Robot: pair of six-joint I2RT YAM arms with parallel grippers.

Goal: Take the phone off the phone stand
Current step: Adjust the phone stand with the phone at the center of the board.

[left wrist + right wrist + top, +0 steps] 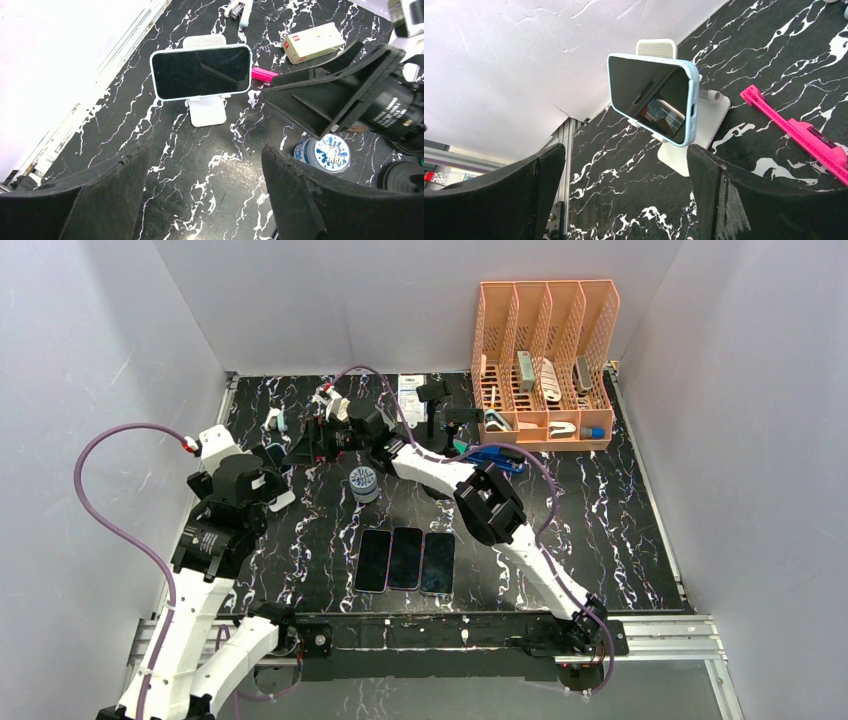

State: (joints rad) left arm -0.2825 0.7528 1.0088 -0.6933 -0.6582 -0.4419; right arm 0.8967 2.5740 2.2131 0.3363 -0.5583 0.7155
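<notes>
A phone (200, 72) in a light blue case rests sideways, screen dark, on a white phone stand (207, 112) near the table's left wall. My left gripper (205, 150) is open, short of the stand, with only bare table between its fingers. In the right wrist view the phone (649, 97) shows at an angle, the stand's base (716, 115) under it. My right gripper (624, 147) is open, close to the phone's lower edge and not touching it. In the top view the right gripper (312, 440) reaches across to the far left; there the left arm hides most of the phone.
Three phones (405, 558) lie flat side by side near the front edge. A blue and white jar (327, 154) stands right of my left fingers. A pink tool (794, 130) and a beige box (312, 42) lie behind the stand. An orange file rack (545, 360) fills the back right.
</notes>
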